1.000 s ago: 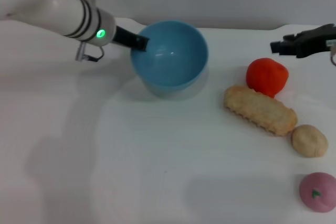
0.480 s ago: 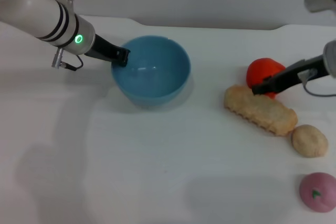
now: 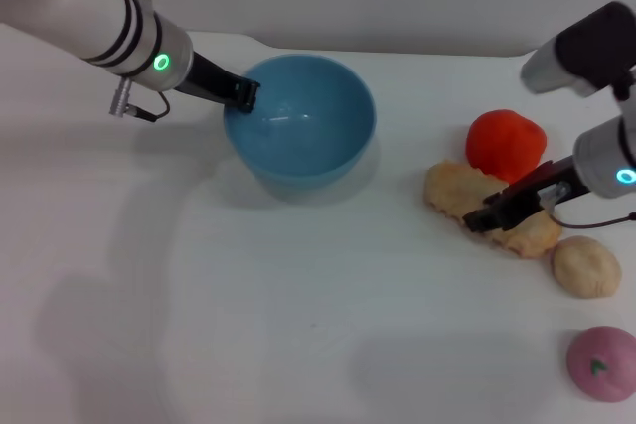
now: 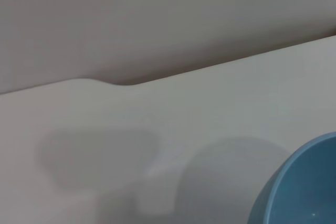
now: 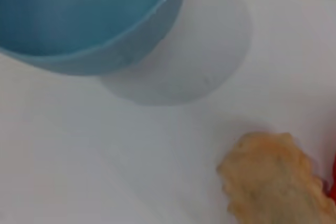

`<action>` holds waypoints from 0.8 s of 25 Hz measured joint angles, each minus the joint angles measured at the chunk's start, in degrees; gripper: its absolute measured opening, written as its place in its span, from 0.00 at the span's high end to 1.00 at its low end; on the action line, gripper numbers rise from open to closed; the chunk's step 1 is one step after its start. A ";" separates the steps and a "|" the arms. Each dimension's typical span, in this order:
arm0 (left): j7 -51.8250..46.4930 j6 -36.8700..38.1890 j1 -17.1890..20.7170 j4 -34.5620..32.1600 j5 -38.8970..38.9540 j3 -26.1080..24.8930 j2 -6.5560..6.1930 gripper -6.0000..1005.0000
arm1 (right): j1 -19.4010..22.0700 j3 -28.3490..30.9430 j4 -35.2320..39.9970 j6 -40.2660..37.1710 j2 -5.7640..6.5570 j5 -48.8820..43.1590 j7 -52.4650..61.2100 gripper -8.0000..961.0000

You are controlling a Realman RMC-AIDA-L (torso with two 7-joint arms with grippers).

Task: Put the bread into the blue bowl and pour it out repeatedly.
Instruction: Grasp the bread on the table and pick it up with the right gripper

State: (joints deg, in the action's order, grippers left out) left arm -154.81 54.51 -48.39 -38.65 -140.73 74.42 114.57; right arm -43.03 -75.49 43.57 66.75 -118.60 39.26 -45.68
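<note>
The blue bowl [image 3: 308, 136] stands upright at the back of the white table, with nothing inside it. My left gripper [image 3: 241, 94] is shut on its left rim. The bowl's edge also shows in the left wrist view [image 4: 307, 187] and its wall in the right wrist view [image 5: 79, 19]. The bread [image 3: 449, 189], a long ridged tan loaf, lies right of the bowl on the table. My right gripper [image 3: 489, 217] is down on the loaf's middle and covers part of it. One end of the bread [image 5: 273, 179] shows in the right wrist view.
A red-orange fruit [image 3: 507, 143] sits just behind the bread. A small round beige bun [image 3: 585, 265] touches the loaf's right end. A pink round item [image 3: 602, 362] lies near the front right corner. The table's [image 3: 298, 325] back edge runs behind the bowl.
My right gripper came down from behind the red fruit onto the bread. The left gripper shifted the bowl slightly left.
</note>
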 joint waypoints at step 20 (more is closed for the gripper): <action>0.11 0.25 -0.35 -0.68 0.00 0.02 1.21 0.99 | -2.20 -7.74 -5.94 -12.26 -0.23 -4.38 5.15 0.57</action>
State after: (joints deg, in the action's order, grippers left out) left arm -154.70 54.76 -48.74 -39.33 -140.74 74.44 115.78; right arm -45.23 -83.23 37.63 54.49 -118.83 34.87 -40.52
